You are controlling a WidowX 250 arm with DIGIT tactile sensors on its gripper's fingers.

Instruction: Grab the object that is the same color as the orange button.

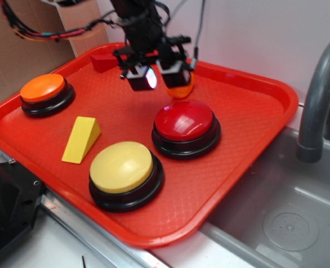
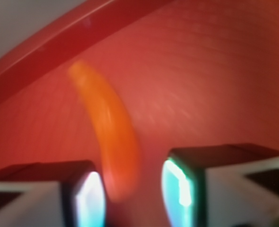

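The object (image 1: pixel 182 91) is a small bright orange pointed piece lying on the red tray (image 1: pixel 248 139) near its back rim, partly hidden behind my right finger. In the wrist view the object (image 2: pixel 108 132) is a blurred curved orange shape whose wide end lies between my fingers, closer to the left one. My gripper (image 1: pixel 158 78) hangs low over it and is open (image 2: pixel 132 194), with a gap on the object's right side. The orange button (image 1: pixel 42 88) sits at the tray's far left on a black base.
A red-domed button (image 1: pixel 184 120) stands just in front of the gripper and a yellow-domed button (image 1: pixel 122 166) is nearer the front. A yellow wedge (image 1: pixel 81 138) lies on the left and a dark red wedge (image 1: pixel 102 61) at the back. A sink (image 1: pixel 287 218) and grey faucet (image 1: pixel 318 100) are on the right.
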